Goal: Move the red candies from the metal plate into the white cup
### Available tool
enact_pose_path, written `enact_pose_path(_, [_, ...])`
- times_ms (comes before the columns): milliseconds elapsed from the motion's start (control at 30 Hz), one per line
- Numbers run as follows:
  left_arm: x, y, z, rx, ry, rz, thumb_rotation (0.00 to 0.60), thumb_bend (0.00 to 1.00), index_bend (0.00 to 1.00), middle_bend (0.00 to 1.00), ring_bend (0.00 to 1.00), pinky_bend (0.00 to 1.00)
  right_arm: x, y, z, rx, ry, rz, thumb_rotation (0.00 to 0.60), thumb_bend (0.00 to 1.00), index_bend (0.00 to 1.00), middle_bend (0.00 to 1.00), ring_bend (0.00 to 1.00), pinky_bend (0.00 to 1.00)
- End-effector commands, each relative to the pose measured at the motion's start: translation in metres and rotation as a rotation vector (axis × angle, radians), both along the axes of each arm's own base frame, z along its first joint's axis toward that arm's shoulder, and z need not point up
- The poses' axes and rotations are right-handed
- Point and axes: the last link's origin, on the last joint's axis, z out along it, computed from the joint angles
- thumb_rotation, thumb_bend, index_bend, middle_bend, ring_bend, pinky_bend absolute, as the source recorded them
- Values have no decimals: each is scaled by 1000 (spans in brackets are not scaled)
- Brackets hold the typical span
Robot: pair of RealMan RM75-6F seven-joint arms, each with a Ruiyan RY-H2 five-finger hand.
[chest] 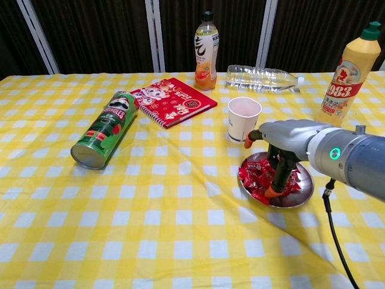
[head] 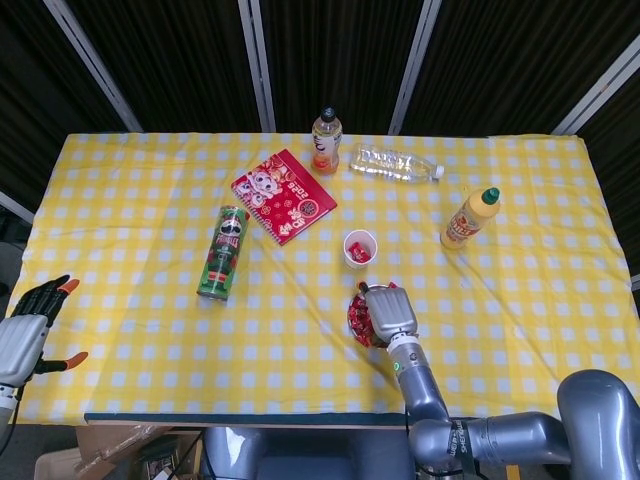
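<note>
While the right hand (chest: 281,158) reaches down into the metal plate (chest: 304,194), its fingertips sit among the red candies (chest: 255,177); can't tell if one is pinched. Candies are piled on the plate, just beside the white cup (chest: 243,118). Likely light, crinkly wrapped pieces, slippery on metal; best pinched one at a time by the wrapper body at the pile's top. The left hand (head: 27,325) is spread, holding nothing, at the table's edge. Readable text: "983" on the yellow bottle (chest: 349,66); the Pringles-style can (chest: 104,129) has a partly legible label.
</note>
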Motion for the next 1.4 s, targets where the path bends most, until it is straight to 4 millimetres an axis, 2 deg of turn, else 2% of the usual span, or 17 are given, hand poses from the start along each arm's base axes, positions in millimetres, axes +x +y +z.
enact_pose_path(33, [0, 0, 0, -2, 0, 3, 600, 31, 0, 0, 0, 0, -6, -1, -1, 6, -1, -19, 600, 193, 229, 777, 744, 875])
enact_pose_path(133, [0, 0, 0, -2, 0, 4, 600, 31, 0, 0, 0, 0, -8, -2, -2, 10, -5, -21, 600, 192, 297, 777, 744, 875])
enact_pose_path(533, [0, 0, 0, -3, 0, 9, 600, 31, 0, 0, 0, 0, -15, -5, -8, 16, -11, -31, 600, 192, 311, 777, 744, 875])
enact_pose_path(633, [0, 1, -1, -4, -1, 10, 600, 31, 0, 0, 0, 0, -18, -6, -10, 17, -12, -41, 600, 194, 374, 777, 744, 875])
enact_pose_path(700, [0, 1, -1, -4, -1, 10, 600, 31, 0, 0, 0, 0, -21, -8, -11, 17, -16, -51, 600, 229, 452, 777, 746, 875])
enact_pose_path(767, [0, 1, -1, -5, -1, 10, 600, 31, 0, 0, 0, 0, -25, -9, -13, 18, -19, -58, 600, 337, 542, 777, 753, 875])
enact_pose_path(867, [0, 1, -1, -5, 0, 12, 600, 31, 0, 0, 0, 0, -30, -12, -16, 14, -47, -71, 600, 481, 598, 777, 768, 875])
enact_pose_path(967, [0, 1, -1, -6, 1, 13, 600, 30, 0, 0, 0, 0, -31, -13, -16, 7, -67, -62, 600, 563, 631, 777, 785, 880])
enact_pose_path(1233, [0, 2, -1, -6, -1, 18, 600, 31, 0, 0, 0, 0, -25, -18, -10, -14, -108, -40, 600, 597, 637, 777, 788, 881])
enact_pose_path(1400, [0, 2, -1, -8, -4, 22, 600, 31, 0, 0, 0, 0, -13, -22, 4, -37, -125, -10, 600, 600, 637, 777, 788, 881])
